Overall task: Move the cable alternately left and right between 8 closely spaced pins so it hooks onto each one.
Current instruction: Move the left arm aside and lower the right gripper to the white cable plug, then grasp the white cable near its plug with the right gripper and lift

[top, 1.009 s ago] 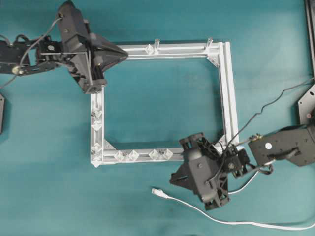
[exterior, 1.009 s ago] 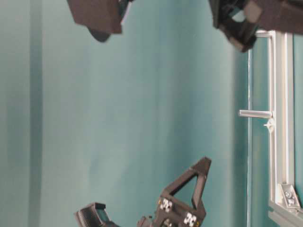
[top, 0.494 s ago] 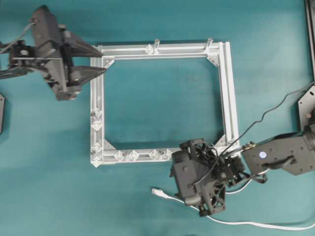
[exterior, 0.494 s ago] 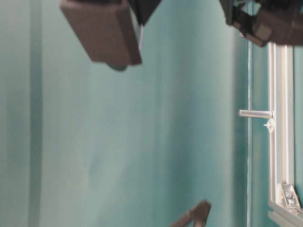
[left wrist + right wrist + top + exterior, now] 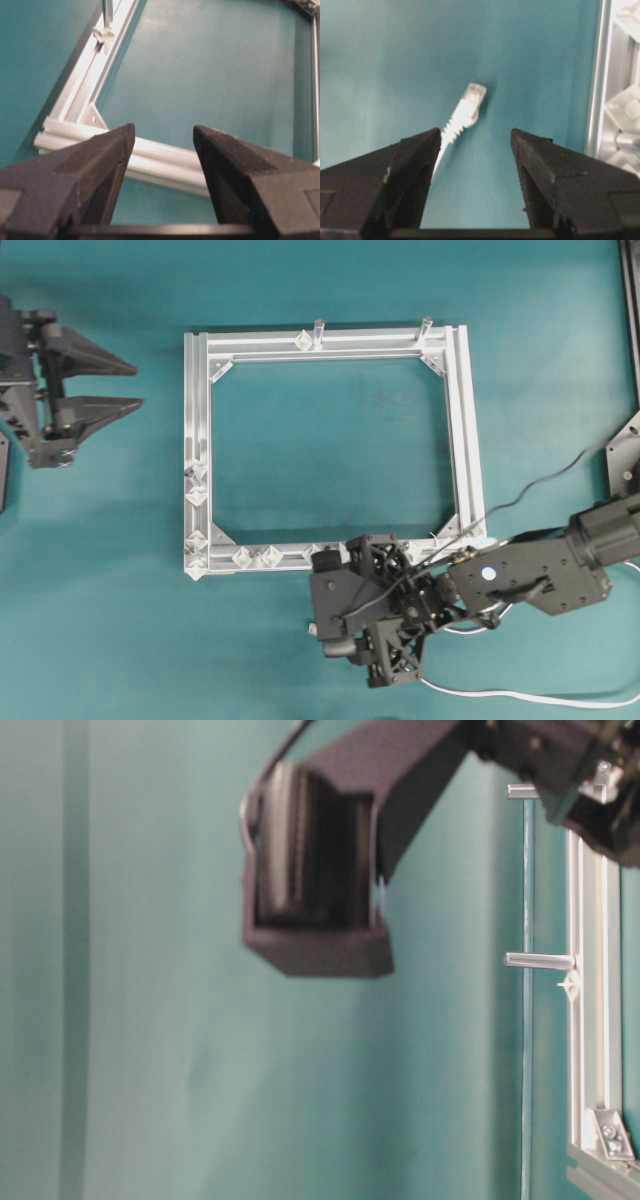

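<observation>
Even, diffuse overhead light; soft shadows on the teal desk (image 5: 330,430). The table-level view is blurred, the near dark arm (image 5: 320,870) out of focus. Wrist views are slightly soft.

The left end effector (image 5: 118,385) sits at nine o'clock in the overhead view, fingers spread wide and pointing toward three o'clock. The right end effector (image 5: 335,625) sits near five o'clock, jaws apart, its arm reaching in from three o'clock.
</observation>
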You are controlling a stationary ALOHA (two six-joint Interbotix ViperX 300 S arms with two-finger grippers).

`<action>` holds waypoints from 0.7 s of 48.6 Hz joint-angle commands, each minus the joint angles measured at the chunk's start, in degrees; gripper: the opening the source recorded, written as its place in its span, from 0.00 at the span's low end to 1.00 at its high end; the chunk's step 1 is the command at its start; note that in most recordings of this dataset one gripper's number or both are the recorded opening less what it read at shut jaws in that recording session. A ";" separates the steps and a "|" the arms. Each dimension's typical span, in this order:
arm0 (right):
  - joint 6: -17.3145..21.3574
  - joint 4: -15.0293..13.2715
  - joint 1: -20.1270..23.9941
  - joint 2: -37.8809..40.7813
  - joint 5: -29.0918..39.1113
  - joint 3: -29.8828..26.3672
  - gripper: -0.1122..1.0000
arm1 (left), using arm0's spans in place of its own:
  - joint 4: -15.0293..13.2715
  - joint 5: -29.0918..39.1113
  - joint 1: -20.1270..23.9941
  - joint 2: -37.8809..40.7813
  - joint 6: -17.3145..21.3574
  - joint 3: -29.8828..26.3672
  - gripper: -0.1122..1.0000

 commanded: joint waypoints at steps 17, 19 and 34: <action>4.83 0.00 0.44 3.96 0.79 -5.89 0.66 | 0.18 6.42 -0.18 -16.44 0.00 5.54 0.68; 5.19 0.09 0.44 4.31 0.79 -5.98 0.66 | 0.18 7.29 -0.18 -17.84 0.00 5.89 0.68; 5.45 0.09 0.44 5.27 3.69 -5.98 0.65 | 0.18 10.81 -0.18 -23.20 0.00 7.82 0.68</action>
